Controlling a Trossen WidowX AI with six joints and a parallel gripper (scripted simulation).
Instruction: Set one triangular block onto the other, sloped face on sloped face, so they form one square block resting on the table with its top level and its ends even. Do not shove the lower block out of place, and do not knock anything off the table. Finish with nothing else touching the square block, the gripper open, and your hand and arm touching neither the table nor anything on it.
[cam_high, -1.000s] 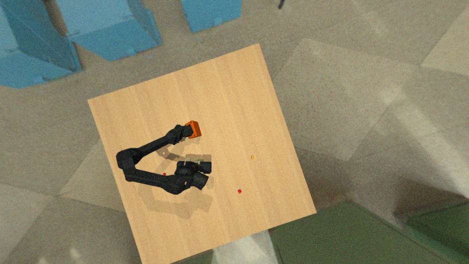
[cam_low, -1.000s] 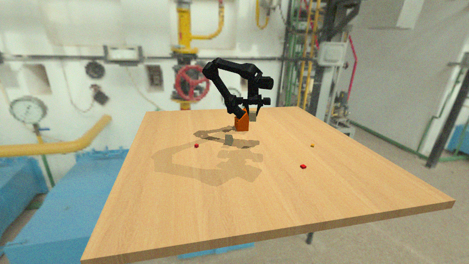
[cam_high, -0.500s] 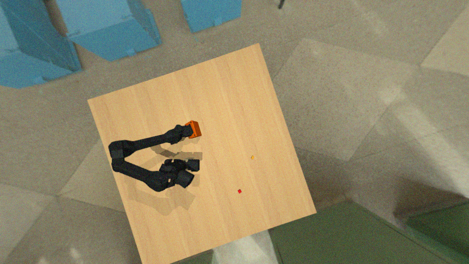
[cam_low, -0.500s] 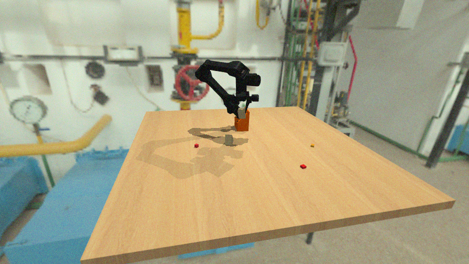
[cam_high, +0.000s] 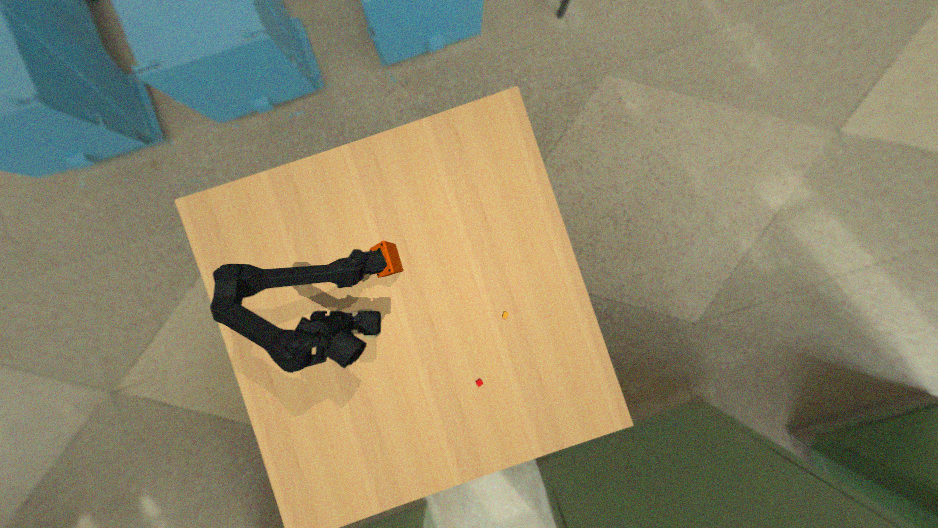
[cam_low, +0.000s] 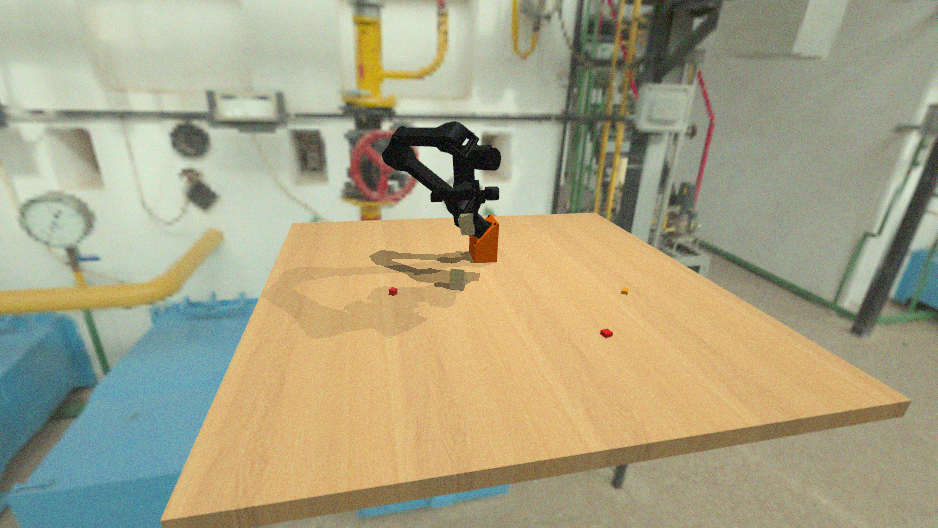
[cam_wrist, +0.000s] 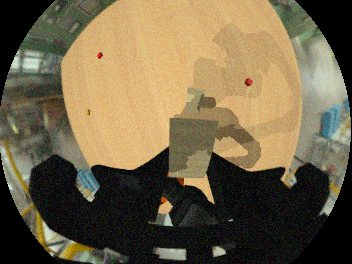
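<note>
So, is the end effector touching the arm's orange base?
Apart. The top view shows wooden table between the end effector and the arm's orange base.
</note>
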